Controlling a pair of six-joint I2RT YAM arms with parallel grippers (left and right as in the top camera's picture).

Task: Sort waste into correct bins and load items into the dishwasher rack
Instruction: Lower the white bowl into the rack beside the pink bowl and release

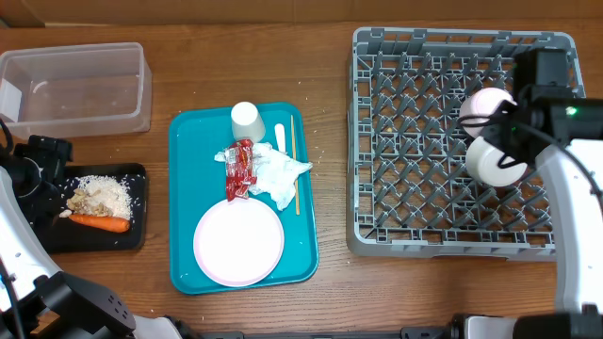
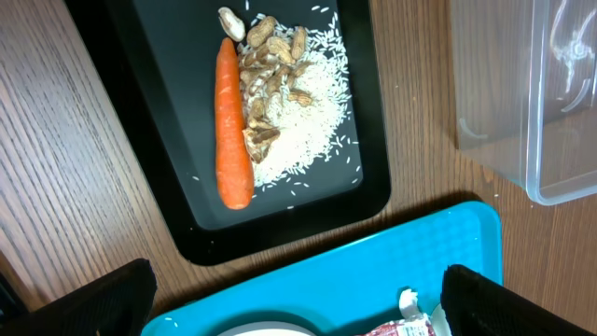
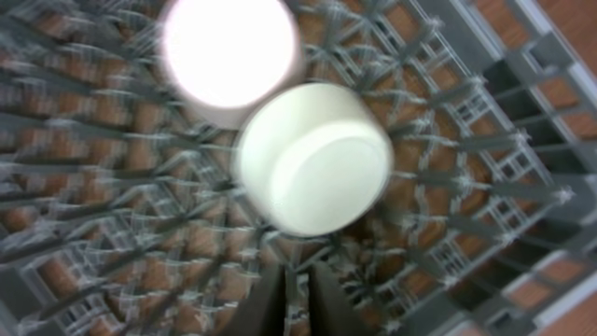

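The grey dishwasher rack (image 1: 415, 141) holds two white bowls (image 1: 487, 104) (image 1: 497, 162). In the right wrist view they are blurred; one (image 3: 312, 159) lies upside down and the other (image 3: 229, 56) is beside it. My right gripper (image 3: 298, 289) hovers over the rack (image 3: 485, 187) near the bowls, shut and empty. My left gripper (image 2: 298, 289) is open and empty, over the black tray. The black tray (image 2: 168, 140) holds the carrot (image 2: 233, 121) and rice with scraps (image 2: 294, 103). The teal tray (image 1: 184, 188) carries the cup (image 1: 247, 120), red wrapper (image 1: 238, 169), napkin (image 1: 280, 174), plate (image 1: 238, 242), fork (image 1: 281, 135) and wooden stick (image 1: 294, 165).
The clear tub (image 1: 75, 85) stands at the back left, and its corner shows in the left wrist view (image 2: 522, 93). Bare wood table (image 1: 330, 75) lies between the teal tray and the rack. The left arm (image 1: 42, 160) sits at the left edge by the black tray (image 1: 137, 235).
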